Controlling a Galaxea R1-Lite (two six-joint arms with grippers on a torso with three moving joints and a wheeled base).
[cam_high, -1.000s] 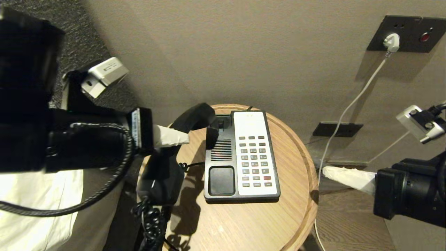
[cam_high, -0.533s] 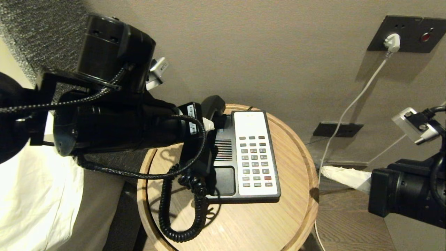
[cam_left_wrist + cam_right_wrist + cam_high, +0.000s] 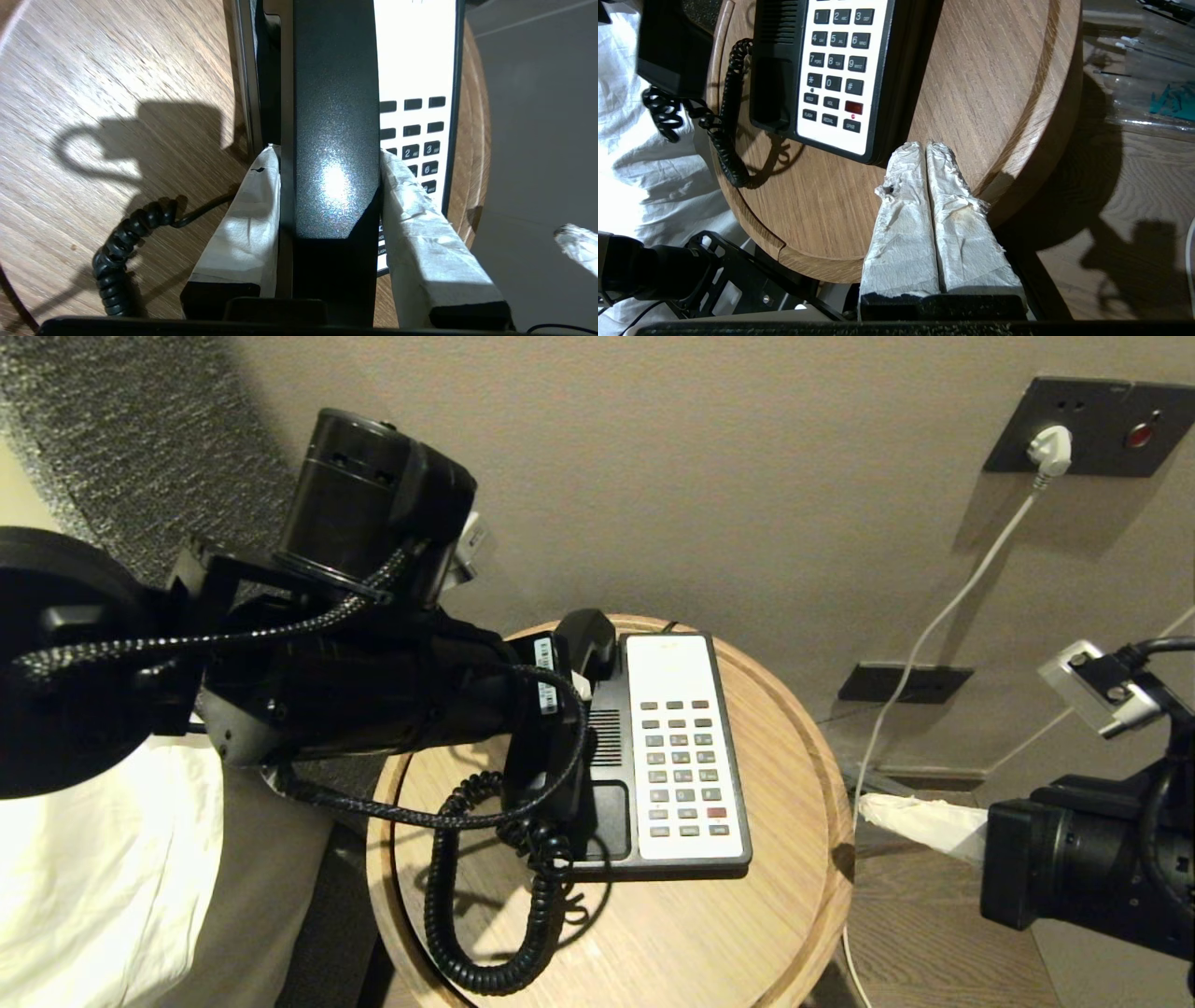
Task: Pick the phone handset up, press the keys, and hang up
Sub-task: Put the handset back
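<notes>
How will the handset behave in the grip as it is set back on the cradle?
The phone handset looks rigid, so it probably won't flex. Its smooth sheen suggests it could slip between the left gripper fingers. The coiled cord may tug lightly.

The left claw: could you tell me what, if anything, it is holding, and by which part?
The left claw grips the phone handset across its straight middle bar, one taped finger on each side. The right claw is shut on nothing.

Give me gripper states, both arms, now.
Left gripper: closed on the phone handset, over the phone base.
Right gripper: closed, empty, beside the table.
</notes>
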